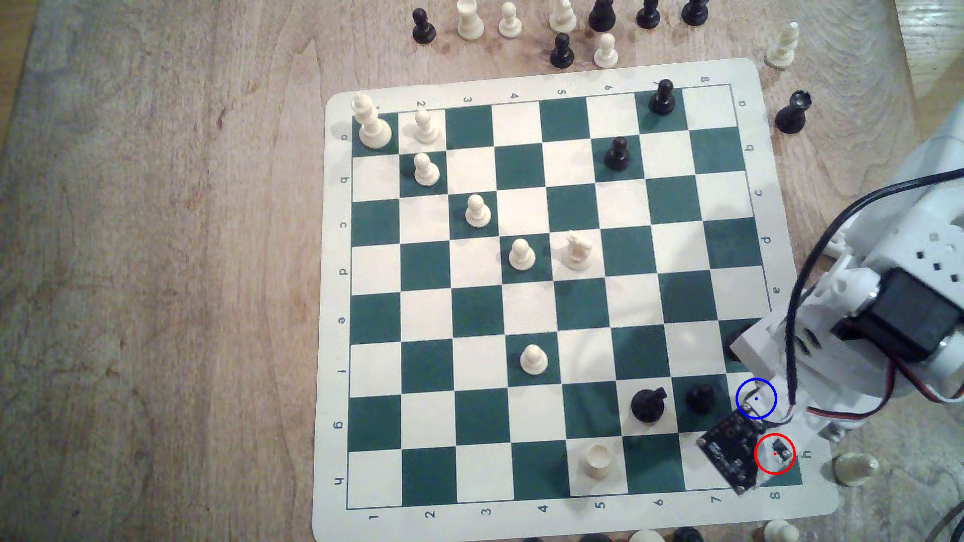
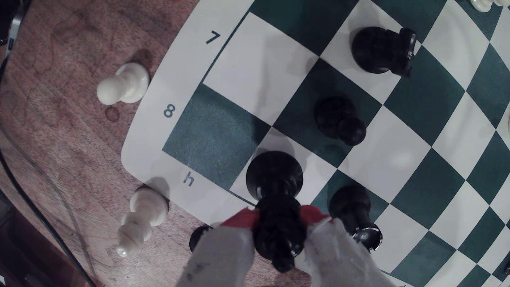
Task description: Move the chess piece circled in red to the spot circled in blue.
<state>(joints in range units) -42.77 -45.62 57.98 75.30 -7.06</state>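
so the jaws are clamped on the black chess piece [image 2: 278, 220], base sitting on the cream g8 square [image 2: 311, 168], black pawn [image 2: 340, 121] just ahead of them

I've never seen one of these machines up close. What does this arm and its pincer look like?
The arm is built of white plastic shells with small square vent holes, around a black boxy motor. Black cables and a red-white wire loop alongside. A small black circuit board hangs near the tip. The gripper has whitish fingers with red pads.
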